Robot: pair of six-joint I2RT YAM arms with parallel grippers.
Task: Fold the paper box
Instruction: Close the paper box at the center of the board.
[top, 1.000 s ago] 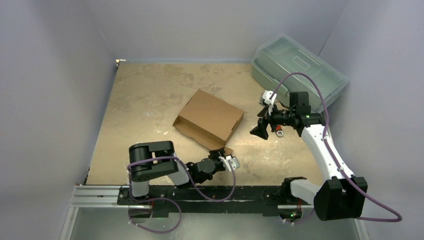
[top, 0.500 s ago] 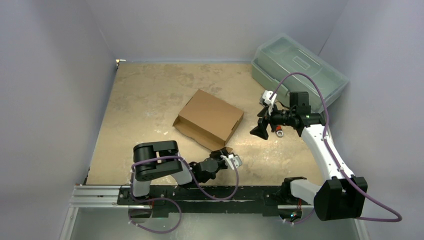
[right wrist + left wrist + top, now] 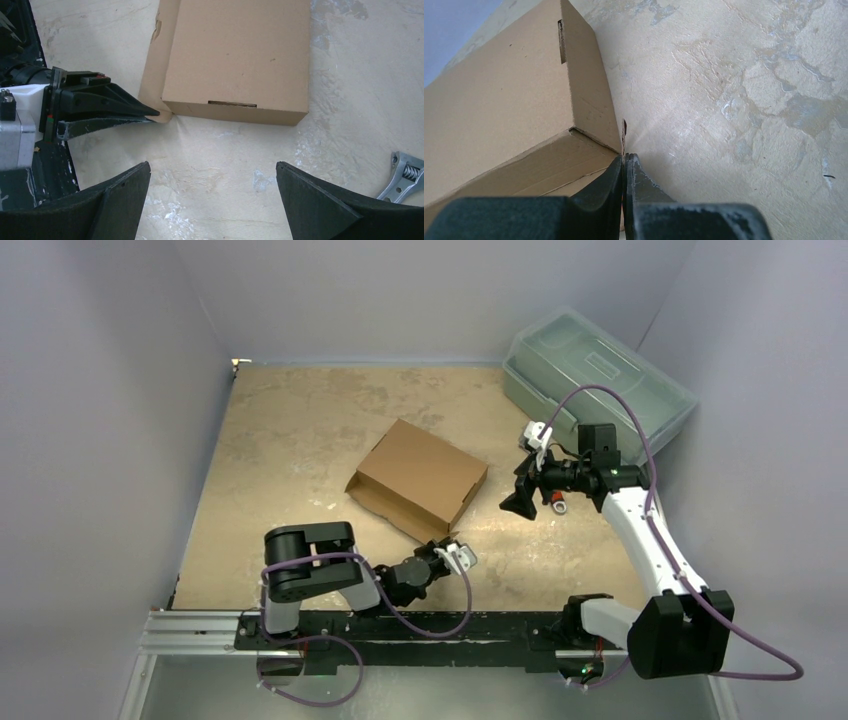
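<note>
- One table (image 3: 290, 440), sandy and mottled.
- One translucent plastic toolbox (image 3: 600, 380) in the far right corner.
- One paper box (image 3: 425, 475) mid-table, lid down, with a loose flap at its near side.
- Two grippers: the left gripper (image 3: 625, 157) is pressed together, pinching the flap's corner edge. The right gripper (image 3: 212, 167) is spread wide and empty, right of the box.
- One adjustable wrench lies by the right gripper.

left arm (image 3: 305, 552): black links, white segments | right arm (image 3: 650, 537): white link, black joints | cables (image 3: 600, 388): purple
</note>
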